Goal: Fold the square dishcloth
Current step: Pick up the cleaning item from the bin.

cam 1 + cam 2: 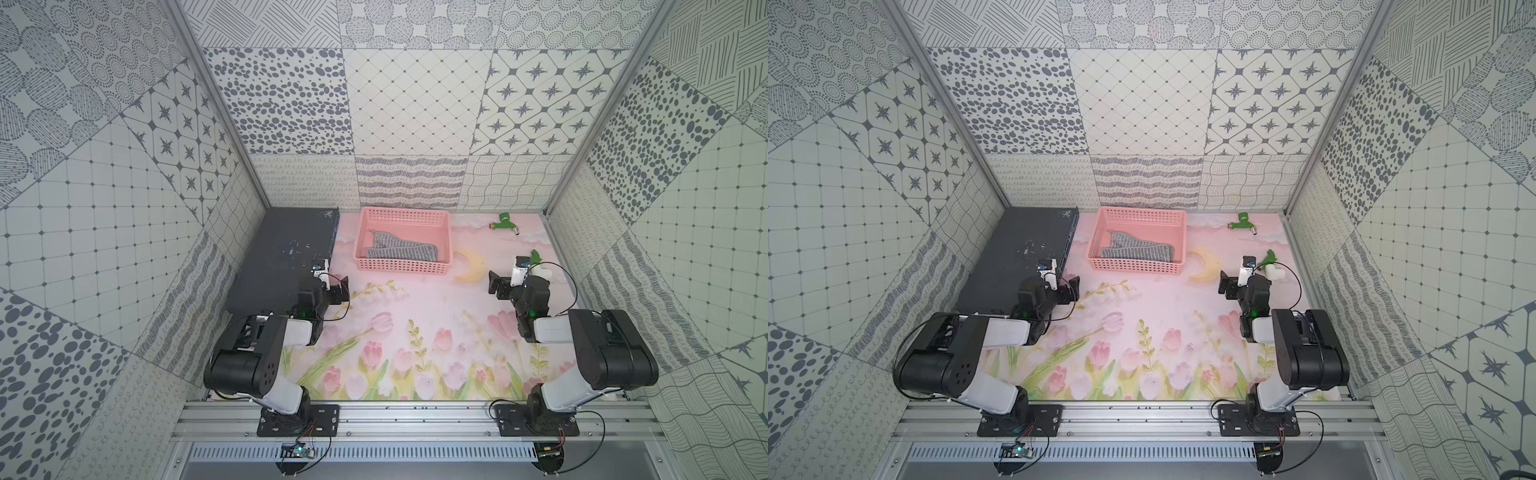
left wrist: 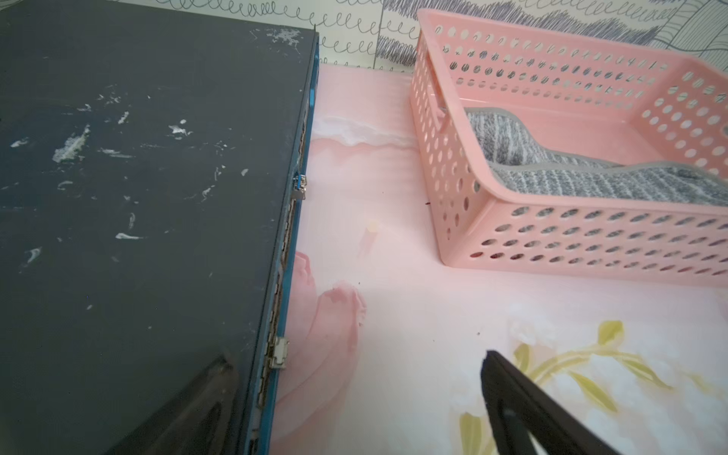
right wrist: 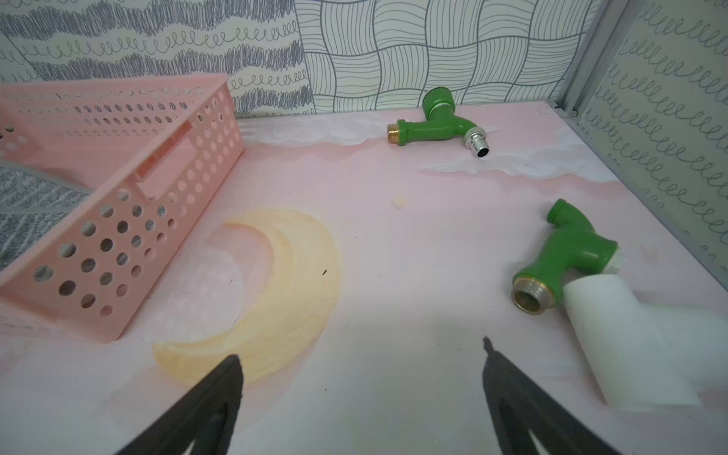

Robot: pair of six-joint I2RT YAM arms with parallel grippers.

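At the near edge, the two arms rise from a metal rail (image 1: 415, 415) and reach over the desk (image 1: 415, 316), which is covered in a pink tulip print. The left claw (image 2: 356, 358) has its jaws spread wide and holds nothing. In the left wrist view one finger sits above the dark case (image 1: 286, 257) and the other above the bare desk beside it. The case lies flat on the left side and its scuffed lid is shut. The right claw (image 3: 361, 350) is also wide open and empty, and it hangs over the desk near a printed yellow moon (image 3: 283, 283). Just right of it lies a green tap fitting (image 3: 571, 244), touching a white pipe piece (image 3: 638, 346).

Farther back, near the middle, stands the pink basket (image 1: 401, 270). The square dishcloth (image 1: 401, 249) is inside it, rumpled and unfolded. It is bunched along the basket's near wall, with one part running toward the far left. Both claws are well apart from it. A second green tap (image 1: 505, 224) lies at the far right, close to the patterned back wall.
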